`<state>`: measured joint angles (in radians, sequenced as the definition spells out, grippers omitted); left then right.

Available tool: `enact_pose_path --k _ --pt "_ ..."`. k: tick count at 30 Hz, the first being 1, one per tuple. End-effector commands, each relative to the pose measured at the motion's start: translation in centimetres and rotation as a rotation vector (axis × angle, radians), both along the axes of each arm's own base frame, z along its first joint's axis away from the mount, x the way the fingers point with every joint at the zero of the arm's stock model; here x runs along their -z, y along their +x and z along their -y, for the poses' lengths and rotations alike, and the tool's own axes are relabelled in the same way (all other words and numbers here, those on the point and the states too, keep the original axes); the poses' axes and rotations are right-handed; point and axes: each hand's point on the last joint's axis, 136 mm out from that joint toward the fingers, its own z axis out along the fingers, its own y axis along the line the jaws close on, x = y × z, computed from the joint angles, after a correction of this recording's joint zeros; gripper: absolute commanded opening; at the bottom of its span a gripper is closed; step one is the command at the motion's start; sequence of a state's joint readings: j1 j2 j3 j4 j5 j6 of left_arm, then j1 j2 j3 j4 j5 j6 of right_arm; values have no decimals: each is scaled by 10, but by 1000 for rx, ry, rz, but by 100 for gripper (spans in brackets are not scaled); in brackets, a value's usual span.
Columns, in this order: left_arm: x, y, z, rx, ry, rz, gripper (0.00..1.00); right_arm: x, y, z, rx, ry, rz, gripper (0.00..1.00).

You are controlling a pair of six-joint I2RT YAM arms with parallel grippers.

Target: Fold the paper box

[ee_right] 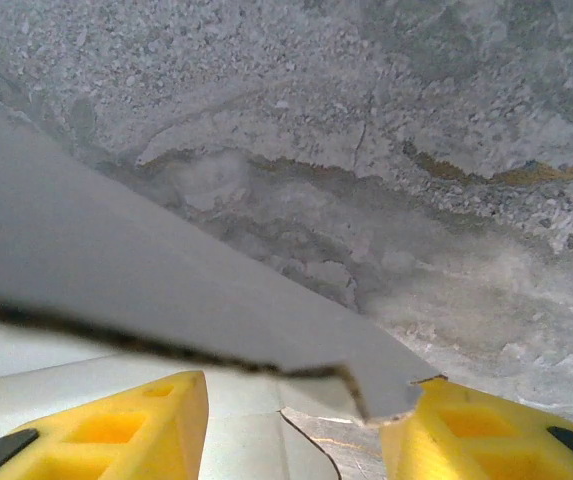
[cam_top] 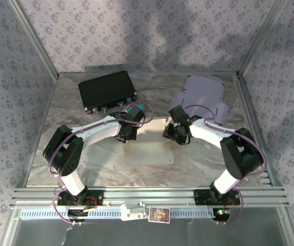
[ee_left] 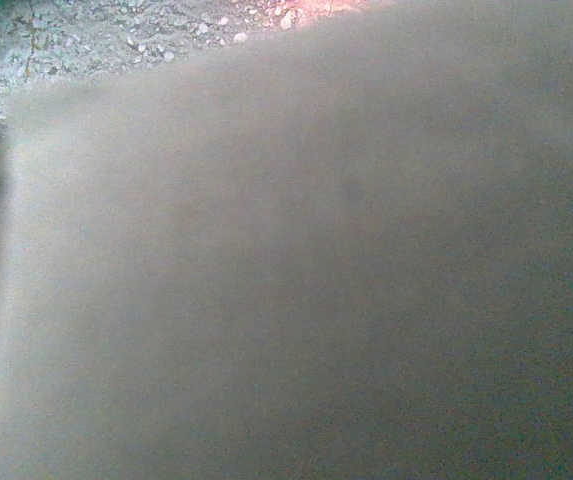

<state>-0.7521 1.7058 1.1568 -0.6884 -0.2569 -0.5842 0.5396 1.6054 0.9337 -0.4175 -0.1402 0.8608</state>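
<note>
- Paper box, a partly folded white card blank point(cam_top: 148, 147), lies nearward and right of the black rectangular case point(cam_top: 107, 89), spanning from one gripper to the other.
- Left gripper point(cam_top: 128, 129) is clenched at the box's left edge. Blurred card covers its wrist view, so it probably pinches the sheet.
- Right gripper point(ee_right: 301, 410) stands spread, with its yellow fingers point(ee_right: 116, 425) astride a raised grey flap point(ee_right: 166, 290).

Soft light; left wrist view blurred

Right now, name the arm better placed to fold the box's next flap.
Probably right: its open claw frames the grey cardboard flap of the white paper box; the left claw is shut, paper blurring its view.
</note>
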Motion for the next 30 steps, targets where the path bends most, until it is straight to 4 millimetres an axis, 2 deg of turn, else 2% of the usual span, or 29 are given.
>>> enact_pose_path --k 1,7,14,19,24,26,30 --pt "3 -1 -3 20 34 -27 0 -5 -4 5 -16 -26 33 50" --pt "3 0 -1 25 30 -30 0 9 0 -6 -40 -14 7 45" --pt "2 -1 -1 24 24 -30 0 -5 11 -24 -72 32 56 40" --pt "3 0 0 24 23 -31 0 -8 6 -41 -111 62 51 36" --pt "3 1 3 25 12 -30 0 -14 5 -43 -130 68 56 34" --pt "2 2 1 26 -3 -32 0 -29 8 -42 -149 77 95 33" --pt "-9 11 4 51 -123 -27 0 -90 13 -36 -253 128 240 37"
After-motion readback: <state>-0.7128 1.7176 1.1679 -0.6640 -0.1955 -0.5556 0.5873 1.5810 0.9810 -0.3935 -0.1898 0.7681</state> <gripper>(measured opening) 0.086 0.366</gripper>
